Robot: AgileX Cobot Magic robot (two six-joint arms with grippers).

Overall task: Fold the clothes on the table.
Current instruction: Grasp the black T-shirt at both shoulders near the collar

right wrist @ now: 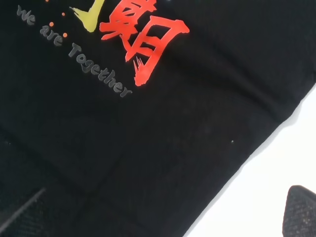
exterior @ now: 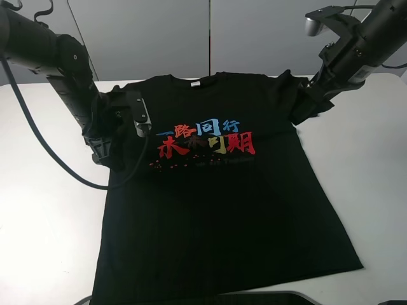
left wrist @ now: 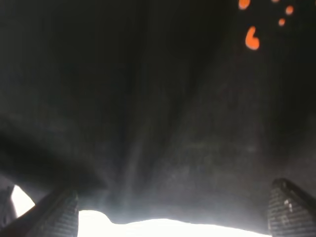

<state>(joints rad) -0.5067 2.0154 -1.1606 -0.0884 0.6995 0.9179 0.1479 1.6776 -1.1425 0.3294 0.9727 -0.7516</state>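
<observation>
Shirt: the black T-shirt lay flat, print up, mid-way across the white table.
Left gripper: jaws wide over the sleeve edge on its side; I judged it placed for a pinch.
Right gripper: jaws wide by the opposite sleeve, holding nothing.

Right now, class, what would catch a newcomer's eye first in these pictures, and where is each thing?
The black T-shirt lies spread flat, print up, across the middle of the white table. Its red, blue and yellow characters stand out on the chest. An open gripper sits at each sleeve: the left gripper and the right gripper.
</observation>
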